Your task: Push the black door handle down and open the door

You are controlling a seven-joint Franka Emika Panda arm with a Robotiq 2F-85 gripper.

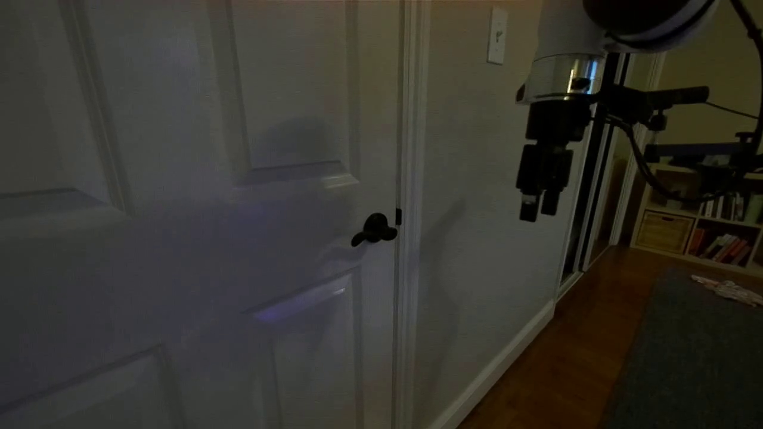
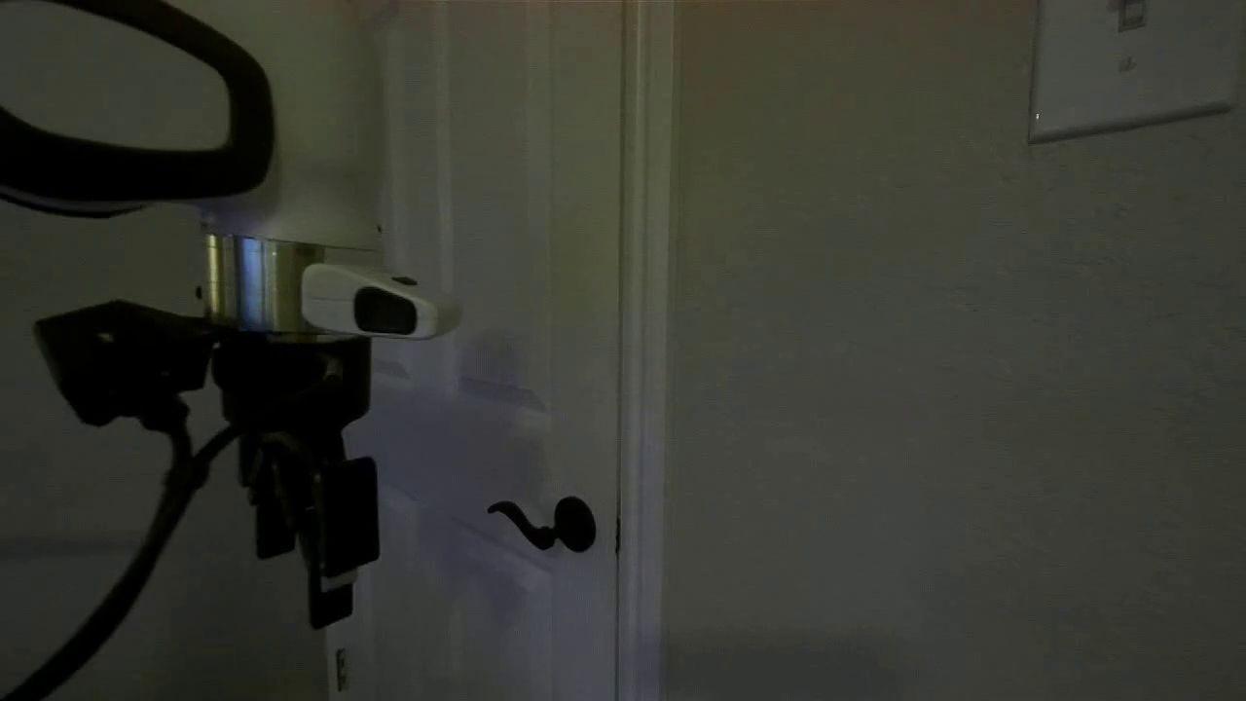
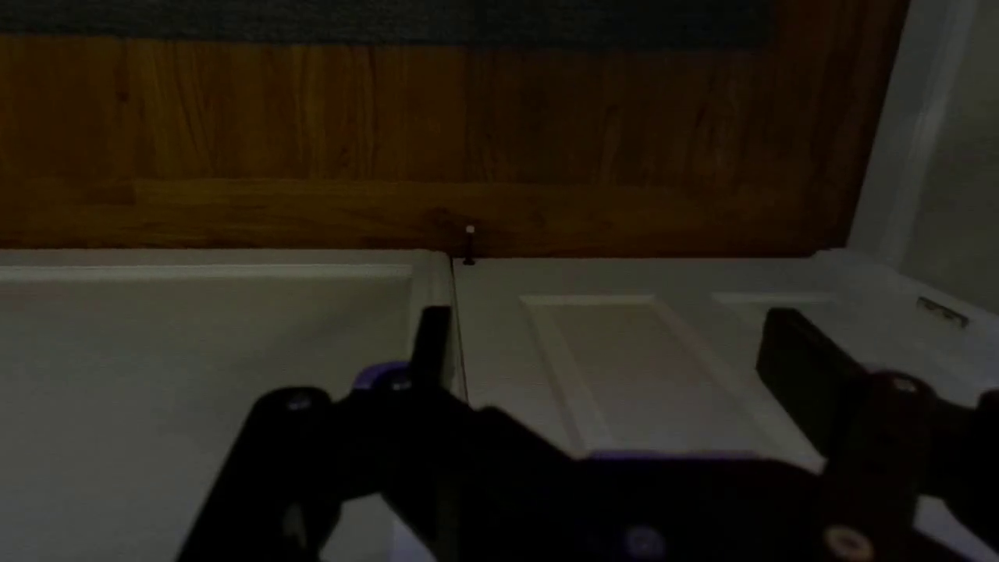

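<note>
The white panelled door (image 1: 179, 250) stands shut in its frame; it also shows in an exterior view (image 2: 584, 321) and in the wrist view (image 3: 499, 336). The black door handle (image 1: 375, 229) sits near the door's latch edge, its lever about level; it also shows in an exterior view (image 2: 572, 524). The handle does not show in the wrist view. My gripper (image 1: 539, 208) points down, apart from the door and the handle. It also shows in an exterior view (image 2: 306, 579). In the wrist view my gripper (image 3: 609, 314) is open, fingers wide apart with nothing between them.
A plain wall (image 1: 489, 179) with a light switch (image 1: 497, 36) adjoins the door frame (image 1: 411, 238). A rug (image 1: 685, 357) lies on the wooden floor (image 3: 312, 140). A shelf (image 1: 694, 220) with books stands at the back. A cable (image 2: 146, 565) hangs from the wrist.
</note>
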